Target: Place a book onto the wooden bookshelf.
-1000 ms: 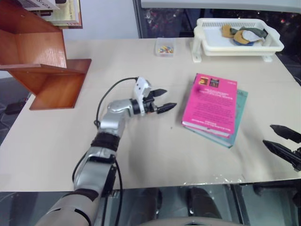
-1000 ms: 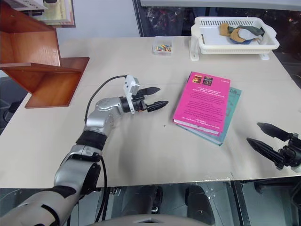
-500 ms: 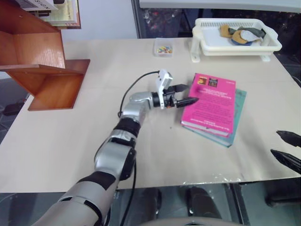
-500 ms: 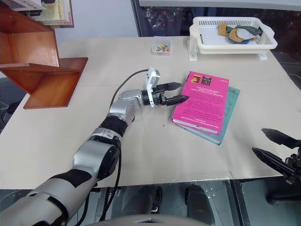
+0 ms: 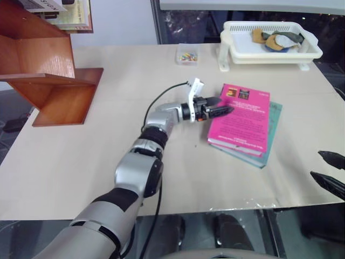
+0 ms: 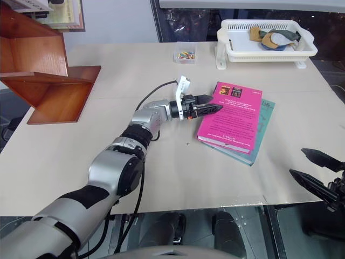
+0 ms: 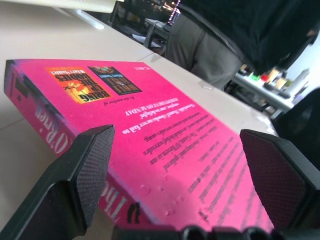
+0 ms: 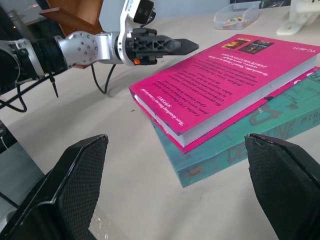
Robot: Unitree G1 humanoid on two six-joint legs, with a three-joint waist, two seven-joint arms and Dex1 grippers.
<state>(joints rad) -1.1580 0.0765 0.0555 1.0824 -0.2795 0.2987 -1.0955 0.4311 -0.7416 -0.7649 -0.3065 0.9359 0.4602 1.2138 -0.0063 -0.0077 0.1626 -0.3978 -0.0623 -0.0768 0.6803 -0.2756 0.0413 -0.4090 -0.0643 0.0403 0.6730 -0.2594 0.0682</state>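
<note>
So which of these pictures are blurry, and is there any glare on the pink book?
Left wrist view: the claw's fingers are soft up close, the pink book's cover print stays readable, the background is blurred. Right wrist view: the book cover is sharp, no glare. Left eye view: even light, faint shadows on the table.

White basket (image 5: 237,51) upper right, cloths (image 5: 277,39) inside; clear box (image 5: 188,54) top centre; teal book (image 5: 272,125) right of centre; beige table (image 5: 97,156).

We see silver-grey left arm (image 5: 145,162), black joint bands, black cable looping along forearm, white wrist camera bracket (image 5: 195,86), black textured tapered fingers (image 7: 92,165).
</note>
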